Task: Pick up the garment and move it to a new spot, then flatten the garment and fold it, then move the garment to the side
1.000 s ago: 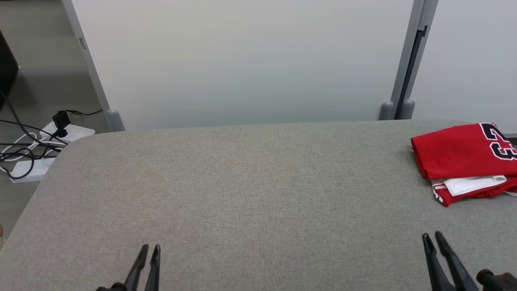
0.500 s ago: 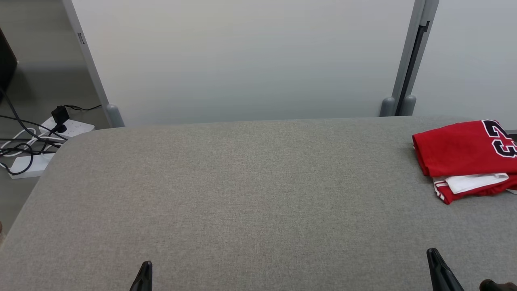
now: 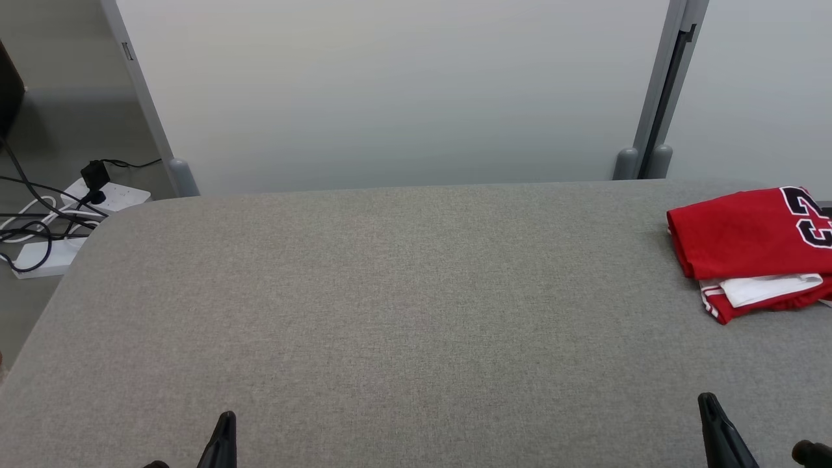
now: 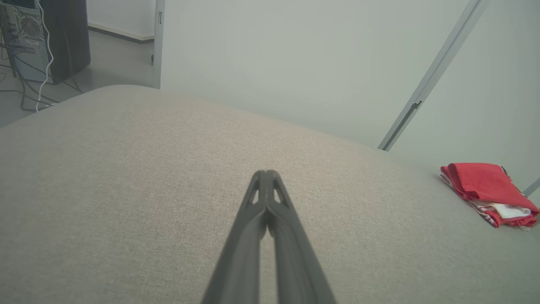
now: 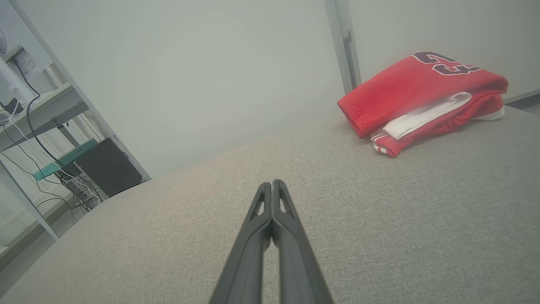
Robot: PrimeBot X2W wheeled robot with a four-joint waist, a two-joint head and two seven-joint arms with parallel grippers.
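Observation:
The garment (image 3: 747,240) is a red jersey with dark numerals and white trim, folded into a small stack at the far right of the grey table (image 3: 403,305). It also lies at the right in the left wrist view (image 4: 485,185) and at the upper right in the right wrist view (image 5: 417,93). My left gripper (image 3: 225,422) stands shut at the near edge, far left of the garment, its fingers pressed together (image 4: 266,175). My right gripper (image 3: 708,406) is shut too (image 5: 272,185), empty, on the near side of the garment and apart from it.
White partition panels (image 3: 390,97) with grey posts stand along the table's far edge. A power strip with black cables (image 3: 65,221) lies on the floor beyond the table's left corner. A dark computer case (image 5: 105,166) and a shelf frame stand off to that side.
Both grippers have gone from slightly open to shut and sit lower in the head view. The camera has tilted a little, shifting the table and garment upward.

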